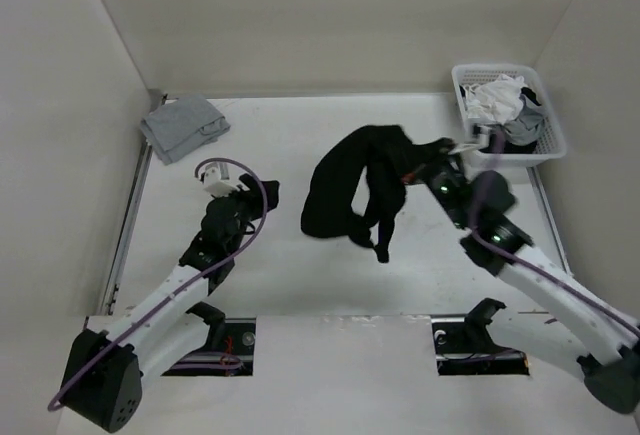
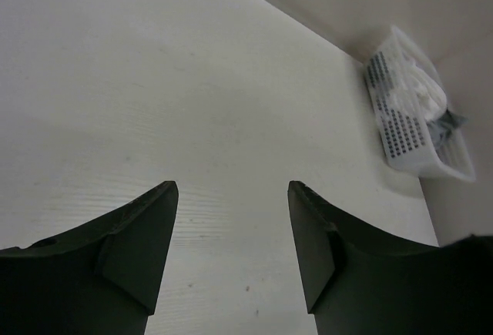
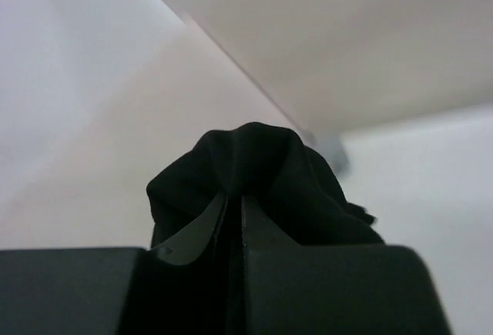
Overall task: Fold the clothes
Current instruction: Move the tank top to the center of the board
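Two tools share the work: the right tool (image 3: 233,206) is clamped on a bunch of the black shirt (image 1: 350,190), crumpled over the middle of the worktop (image 1: 300,285), while the left tool (image 2: 231,196) stands apart, holding nothing. The step in hand is probably spreading the shirt flat. The next move calls for the left tool to take a second edge.

No readable text, label, brand, number or sign anywhere across the top, left wrist and right wrist views.

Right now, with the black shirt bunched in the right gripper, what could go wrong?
The right gripper pinches only a small bunch of the black shirt, so it may slip out. It is crumpled and may land twisted. The left gripper stands open over bare table, giving no support.
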Robot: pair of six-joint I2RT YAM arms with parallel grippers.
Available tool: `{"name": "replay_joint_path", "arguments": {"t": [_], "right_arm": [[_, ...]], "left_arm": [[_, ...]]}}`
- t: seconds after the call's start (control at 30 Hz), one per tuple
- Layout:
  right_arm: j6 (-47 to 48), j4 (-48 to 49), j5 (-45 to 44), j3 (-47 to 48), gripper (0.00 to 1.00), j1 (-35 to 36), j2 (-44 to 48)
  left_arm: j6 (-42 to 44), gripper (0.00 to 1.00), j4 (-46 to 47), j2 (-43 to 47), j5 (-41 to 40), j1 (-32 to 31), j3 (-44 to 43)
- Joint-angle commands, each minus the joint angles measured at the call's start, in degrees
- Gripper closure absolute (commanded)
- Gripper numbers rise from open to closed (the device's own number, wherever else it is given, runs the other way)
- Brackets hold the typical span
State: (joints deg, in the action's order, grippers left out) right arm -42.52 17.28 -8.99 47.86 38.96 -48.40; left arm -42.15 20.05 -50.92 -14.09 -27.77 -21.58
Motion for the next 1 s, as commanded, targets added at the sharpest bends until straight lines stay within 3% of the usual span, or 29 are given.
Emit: {"name": "replay_joint_path", "arguments": {"t": [0.0, 0.07, 0.17, 0.23, 0.33, 0.4, 0.47, 0.53, 0.6, 0.67, 0.8, 0.9, 0.97], "right_arm": [[-5.6, 4.8, 6.3, -5.7, 0.78, -7.3, -18.1], [-5.3, 5.1, 8.3, -4.2, 0.65, -11.7, -23.7], [-3.4, 4.1, 6.9, -4.1, 0.50, -14.0, -25.3], [-1.8, 2.2, 5.7, -5.5, 0.46, -12.7, -24.1], [-0.3, -5.5, 1.4, -11.1, 0.52, -7.3, -20.3], [-1.2, -13.4, -3.2, -15.7, 0.73, -2.4, -17.5], [-4.9, -18.7, -7.6, -19.1, 0.78, 1.0, -15.2], [-7.7, -22.1, -9.8, -21.1, 0.71, 2.6, -13.7], [-10.2, -24.6, -11.7, -22.7, 0.56, 2.9, -12.9], [-11.1, -25.9, -14.5, -23.4, 0.52, 3.0, -13.4], [-11.4, -26.5, -14.7, -22.1, 0.46, 3.1, -16.6], [-10.7, -25.5, -14.0, -19.6, 0.46, 3.3, -22.4], [-10.3, -24.2, -12.9, -18.9, 0.56, 3.4, -25.3]], "left_arm": [[-2.1, 0.42, -6.2, 3.4, 3.1, 5.7, 2.3], [-2.4, 0.42, -6.5, 2.4, 3.7, 6.8, 2.6], [-2.6, 0.43, -6.6, 0.3, 4.9, 6.7, 2.0], [-2.2, 0.44, -6.8, -0.7, 5.2, 5.8, 1.7], [-0.7, 0.51, -7.5, -2.1, 4.0, 1.7, 1.3], [0.7, 0.56, -9.2, -4.5, 3.4, -3.4, -0.3], [2.3, 0.56, -10.6, -8.1, 2.1, -10.5, -2.2], [3.0, 0.56, -11.3, -10.3, 1.0, -16.3, -3.6], [3.9, 0.53, -12.4, -12.4, -0.2, -22.1, -5.2], [5.8, 0.47, -12.6, -15.9, -3.7, -28.9, -7.4], [8.1, 0.42, -14.0, -24.7, -9.5, -35.1, -12.4], [9.8, 0.41, -14.1, -31.2, -11.7, -37.0, -15.5], [10.9, 0.44, -14.3, -35.2, -11.8, -37.1, -17.0]]}}
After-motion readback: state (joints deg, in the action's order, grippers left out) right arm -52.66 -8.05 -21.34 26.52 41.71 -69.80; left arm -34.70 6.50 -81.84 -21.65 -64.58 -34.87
